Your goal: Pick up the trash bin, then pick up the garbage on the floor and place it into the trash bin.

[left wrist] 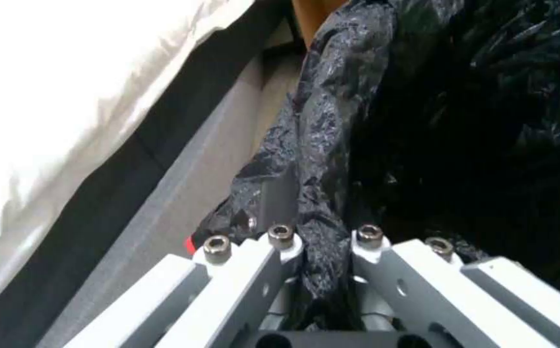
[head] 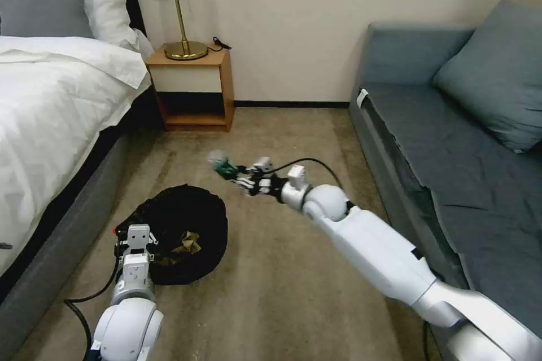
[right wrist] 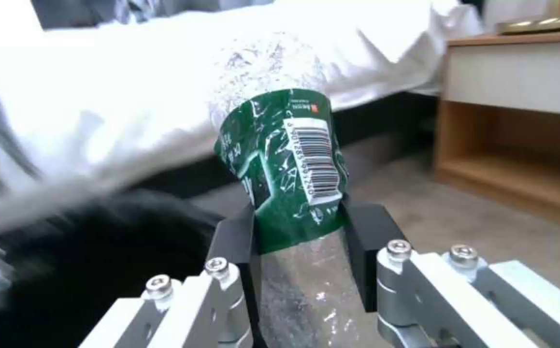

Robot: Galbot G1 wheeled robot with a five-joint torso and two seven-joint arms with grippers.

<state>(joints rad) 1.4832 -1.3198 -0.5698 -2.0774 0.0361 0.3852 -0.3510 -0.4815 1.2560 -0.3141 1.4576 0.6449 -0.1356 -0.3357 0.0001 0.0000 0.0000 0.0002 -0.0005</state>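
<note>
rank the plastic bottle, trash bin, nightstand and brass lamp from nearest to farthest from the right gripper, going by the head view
1. Plastic bottle: clamped in the right gripper, above the carpet.
2. Trash bin: on the robot's left, its rim pinched by the left gripper.
3. Nightstand: against the far wall, beside the bed.
4. Brass lamp: standing on the nightstand's top.

A bed [head: 45, 101] with white sheets runs along the left side, a white pillow [head: 107, 0] propped at its head. Just beside it stands a wooden nightstand [head: 195, 90] against the wall, carrying a brass lamp [head: 182, 11] and a small black cable [head: 221, 43]. On the right sits a grey-blue sofa [head: 451, 141] with a matching cushion [head: 497, 73]. Beige carpet [head: 282, 271] covers the floor between them.
</note>
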